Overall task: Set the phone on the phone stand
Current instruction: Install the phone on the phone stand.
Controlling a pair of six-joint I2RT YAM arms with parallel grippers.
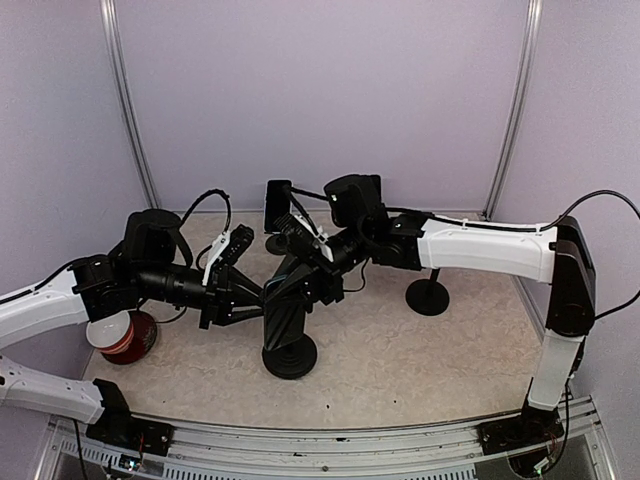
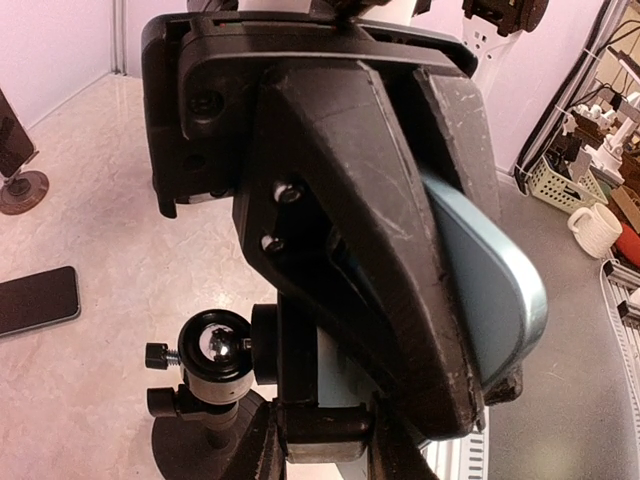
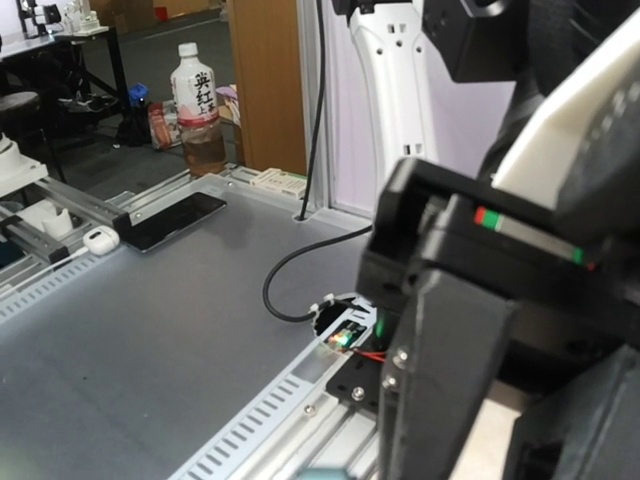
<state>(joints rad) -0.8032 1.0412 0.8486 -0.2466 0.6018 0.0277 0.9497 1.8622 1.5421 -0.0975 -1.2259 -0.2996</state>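
Note:
The black phone stand (image 1: 287, 322) stands mid-table on a round base, and my right gripper fills the left wrist view (image 2: 330, 200). The pale blue phone (image 2: 485, 300) sits against the clamp's far side. My left gripper (image 1: 254, 298) reaches in from the left and is shut on the clamp's lower bracket (image 2: 335, 430). My right gripper (image 1: 306, 262) comes from the right onto the top of the stand. In the right wrist view its fingers are hidden, and only a sliver of the phone (image 3: 345, 472) shows at the bottom edge, where it grips.
A second dark phone (image 2: 35, 300) lies flat on the table to the left. Another stand (image 1: 277, 212) is at the back, and a bare stand base (image 1: 428, 297) at the right. A red cup (image 1: 128, 336) sits under my left arm.

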